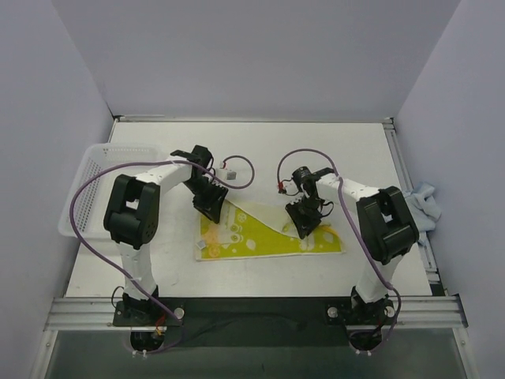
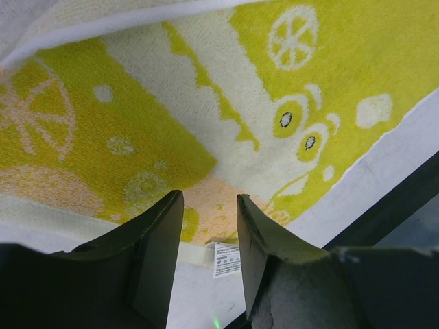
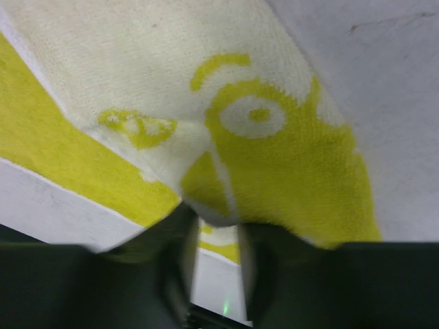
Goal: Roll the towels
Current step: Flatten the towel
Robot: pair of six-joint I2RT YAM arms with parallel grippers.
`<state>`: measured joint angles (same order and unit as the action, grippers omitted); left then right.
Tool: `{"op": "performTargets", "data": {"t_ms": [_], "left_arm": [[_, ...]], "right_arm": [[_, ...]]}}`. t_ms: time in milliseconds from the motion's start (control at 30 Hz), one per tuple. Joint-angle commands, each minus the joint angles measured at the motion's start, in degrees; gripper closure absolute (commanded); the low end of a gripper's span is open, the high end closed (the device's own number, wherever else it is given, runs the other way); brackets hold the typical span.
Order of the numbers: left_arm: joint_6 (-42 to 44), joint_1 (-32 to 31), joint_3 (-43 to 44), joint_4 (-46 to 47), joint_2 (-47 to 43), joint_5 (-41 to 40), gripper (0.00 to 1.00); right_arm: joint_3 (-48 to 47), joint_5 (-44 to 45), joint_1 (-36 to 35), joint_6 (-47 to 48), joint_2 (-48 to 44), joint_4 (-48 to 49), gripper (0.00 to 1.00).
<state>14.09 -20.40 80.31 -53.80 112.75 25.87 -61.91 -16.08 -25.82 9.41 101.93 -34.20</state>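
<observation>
Right hand (image 3: 218, 223) pinches a raised fold of the printed towel (image 3: 274, 137); left hand (image 2: 209, 199) hovers open over it; one-sided pinch may slip, skewing the roll

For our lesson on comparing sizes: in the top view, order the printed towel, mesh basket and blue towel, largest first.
1-2. printed towel and mesh basket: too alike to rank, basket partly hidden.
3. blue towel, bunched, clearly smallest.

light: bright, even | shadows: soft | right wrist: motion-blurred
</observation>
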Motion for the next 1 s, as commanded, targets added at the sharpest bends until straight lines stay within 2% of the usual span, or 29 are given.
{"op": "performTargets", "data": {"t_ms": [0,100,267,300,367,467,500,600,667,800,967], "left_arm": [[-0.11,0.63,0.02,1.07,0.19,-0.29,0.53],[0.33,0.72,-0.07,1.15,0.10,-0.73,0.55],[0.85,1.07,-0.24,1.24,0.72,-2.40,0.57],[0.94,1.07,-0.24,1.33,1.07,-2.49,0.58],[1.29,1.07,-0.16,1.42,1.68,-3.01,0.58],[1.38,1.24,0.46,1.51,2.91,-3.45,0.58],[1.29,1.33,1.15,1.51,3.52,-3.46,0.58],[1.12,1.68,2.39,1.33,3.36,-2.67,0.58],[1.99,1.86,2.83,1.07,1.87,-1.01,0.58],[6.56,0.02,0.73,2.38,-8.21,3.92,0.55],[12.36,-9.81,-2.96,3.44,-13.69,2.62,0.53]], "right_arm": [[-4.08,-0.79,2.87,-4.39,1.34,-0.08,0.84],[-5.85,-7.11,8.13,-6.42,0.12,-0.69,1.00],[-11.12,-23.71,18.42,-9.32,-1.30,-4.12,1.00],[-11.74,-29.66,19.92,-9.50,-0.51,-5.00,1.00],[-14.62,-33.74,23.62,-10.82,1.51,-6.75,1.00],[-19.28,-37.44,27.39,-10.46,8.35,-11.24,0.82],[-20.35,-37.88,28.36,-10.90,11.68,-11.77,0.67],[-22.98,-37.19,31.53,-10.38,14.43,-14.23,0.60],[-23.26,-34.48,33.81,-7.85,13.56,-15.02,0.60],[-20.72,-27.01,35.93,0.85,3.67,-18.01,0.60],[-10.53,-15.15,34.27,13.59,-6.21,-17.66,0.61]]}}
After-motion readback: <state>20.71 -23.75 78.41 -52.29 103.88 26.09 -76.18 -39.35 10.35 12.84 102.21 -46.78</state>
